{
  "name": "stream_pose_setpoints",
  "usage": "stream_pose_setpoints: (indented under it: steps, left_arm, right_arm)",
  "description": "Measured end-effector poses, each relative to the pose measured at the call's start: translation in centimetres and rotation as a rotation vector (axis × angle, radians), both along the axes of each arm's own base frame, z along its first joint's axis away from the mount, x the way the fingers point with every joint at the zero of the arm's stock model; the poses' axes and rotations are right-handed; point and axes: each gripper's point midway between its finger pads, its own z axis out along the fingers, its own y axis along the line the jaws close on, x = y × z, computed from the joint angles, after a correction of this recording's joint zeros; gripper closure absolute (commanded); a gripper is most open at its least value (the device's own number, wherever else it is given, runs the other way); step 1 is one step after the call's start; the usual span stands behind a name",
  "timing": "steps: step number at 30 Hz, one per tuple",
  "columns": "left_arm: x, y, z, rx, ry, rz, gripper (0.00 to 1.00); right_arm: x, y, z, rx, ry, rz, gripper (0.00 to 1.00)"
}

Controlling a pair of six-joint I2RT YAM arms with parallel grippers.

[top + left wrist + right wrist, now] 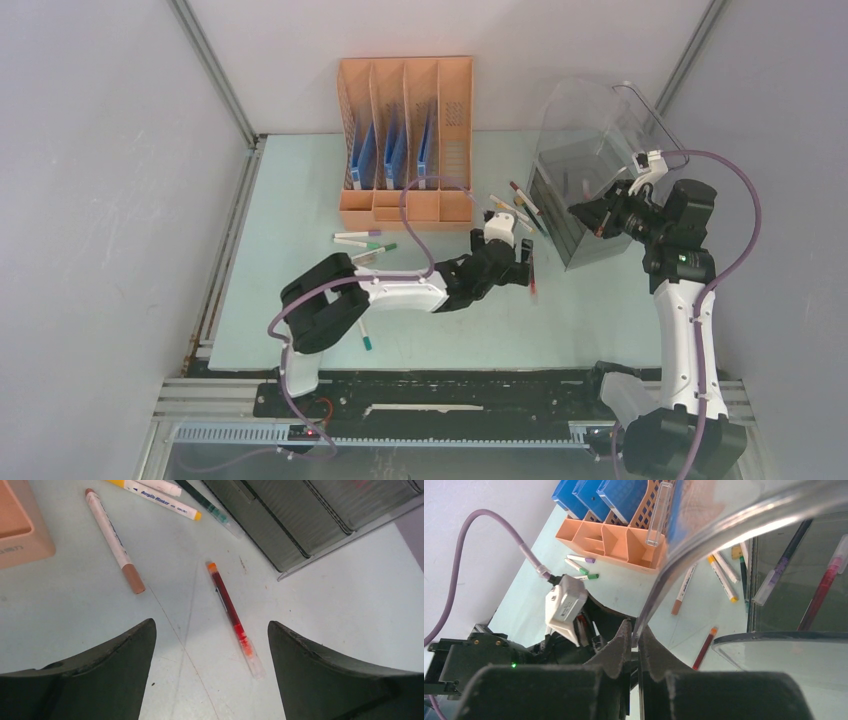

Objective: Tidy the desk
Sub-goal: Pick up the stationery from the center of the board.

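Right of the middle of the desk [300, 200], my left gripper [210, 630] hangs with its jaws spread wide and nothing between them. Seen from its wrist, a red pen [231, 615] with an orange cap lies flat on the pale mint-green top below the gap, apart from both fingers.

Beyond the pen, toward the far edge, lie a brown-tipped marker [115, 542] and a yellow-capped marker [160, 500]. Along the far edge stands an orange file rack [405, 130] with blue folders [395, 150] in three of its slots.

Toward the desk's right edge stands a smoky clear drawer bin [590, 170]. My right gripper [636, 640] is pinched nearly closed on a thin clear plastic edge of it. Through the bin's wall I see a purple pen [781, 562] and another red one.

The desk itself spreads beneath both arms, with grey walls around it.
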Motion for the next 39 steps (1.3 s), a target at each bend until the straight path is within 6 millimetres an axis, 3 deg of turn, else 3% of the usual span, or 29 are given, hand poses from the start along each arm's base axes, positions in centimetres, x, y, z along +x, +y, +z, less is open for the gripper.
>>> stream_pose_setpoints:
  steps: [4,17,39]
  left_arm:
    - [0.4,-0.7,-0.5,0.061,0.038,0.041,0.12]
    - [-1.1,-0.9,-3.1,0.161,0.104,0.001,0.16]
    - [-2.3,-1.7,-4.8,0.180,0.143,-0.084,0.15]
  right_arm:
    - [0.0,0.0,0.0,0.000,0.000,0.001,0.91]
    - [0.0,0.0,0.0,0.000,0.000,0.002,0.91]
    - [0.0,0.1,0.0,0.000,0.000,0.003,0.91]
